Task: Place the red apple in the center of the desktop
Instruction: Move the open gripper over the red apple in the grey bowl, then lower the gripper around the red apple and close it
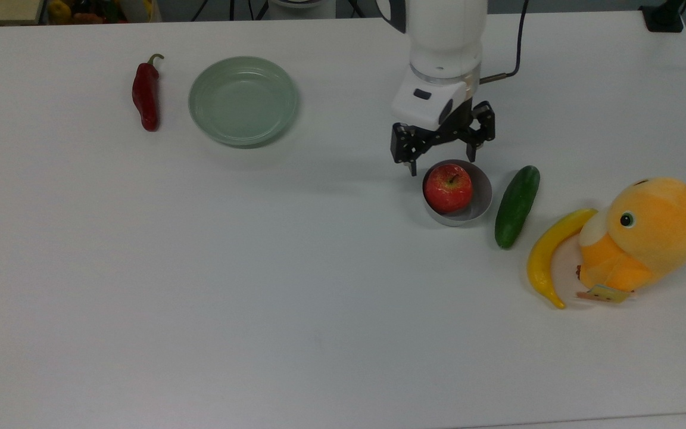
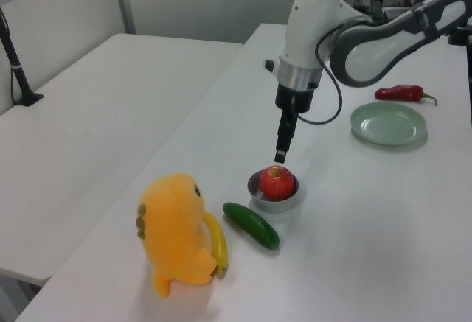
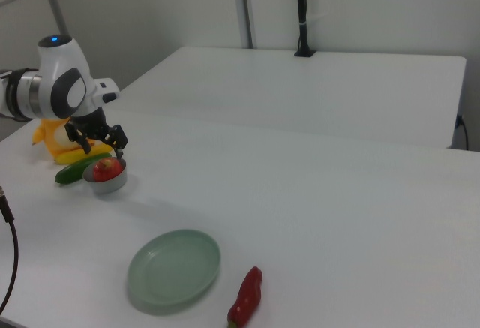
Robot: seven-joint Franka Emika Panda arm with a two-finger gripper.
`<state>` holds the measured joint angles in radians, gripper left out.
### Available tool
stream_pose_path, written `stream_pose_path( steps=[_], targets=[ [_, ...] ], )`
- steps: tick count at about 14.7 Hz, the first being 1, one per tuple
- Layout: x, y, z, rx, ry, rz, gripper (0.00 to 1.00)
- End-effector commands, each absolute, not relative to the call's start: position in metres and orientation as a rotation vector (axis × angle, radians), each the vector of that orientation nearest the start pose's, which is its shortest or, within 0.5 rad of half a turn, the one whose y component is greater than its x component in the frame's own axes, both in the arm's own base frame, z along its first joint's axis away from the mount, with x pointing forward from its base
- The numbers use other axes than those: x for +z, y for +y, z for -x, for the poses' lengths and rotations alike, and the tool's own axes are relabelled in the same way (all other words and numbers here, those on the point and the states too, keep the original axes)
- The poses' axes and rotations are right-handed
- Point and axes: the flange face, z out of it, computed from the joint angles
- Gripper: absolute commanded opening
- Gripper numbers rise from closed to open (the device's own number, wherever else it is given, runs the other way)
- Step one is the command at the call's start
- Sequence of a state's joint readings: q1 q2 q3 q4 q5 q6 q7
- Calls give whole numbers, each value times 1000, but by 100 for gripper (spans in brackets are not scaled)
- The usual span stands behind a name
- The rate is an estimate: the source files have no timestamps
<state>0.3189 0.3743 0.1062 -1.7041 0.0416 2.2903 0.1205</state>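
The red apple (image 1: 448, 187) sits stem-up in a small grey bowl (image 1: 486, 193) on the white desktop (image 1: 319, 268), right of centre in the top view. My gripper (image 1: 443, 163) hangs open just above the bowl's far rim, fingers spread wider than the apple and not touching it. In the left view the gripper (image 2: 280, 152) points straight down a short way over the apple (image 2: 277, 182). The right view has the gripper (image 3: 97, 146) over the apple (image 3: 107, 167) at the right view's far left.
A green cucumber (image 1: 517, 205), a yellow banana (image 1: 551, 253) and an orange plush toy (image 1: 646, 232) lie close to the bowl on the top view's right. A pale-green plate (image 1: 243, 100) and a dark-red chili pepper (image 1: 146, 94) lie at the far left.
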Motion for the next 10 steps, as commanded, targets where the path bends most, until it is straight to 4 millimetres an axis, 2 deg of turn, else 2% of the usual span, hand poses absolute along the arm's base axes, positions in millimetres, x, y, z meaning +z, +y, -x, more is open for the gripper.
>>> stream_pose_path(
  steps=[1,4,8,10],
  targets=[
    [380,296,-621,-338,-440,2962,100],
    [365,305,-623,-394,-492,2965,100],
    [358,307,-622,-421,-573,2995,100],
    [354,306,-621,-418,-602,3009,96]
  ],
)
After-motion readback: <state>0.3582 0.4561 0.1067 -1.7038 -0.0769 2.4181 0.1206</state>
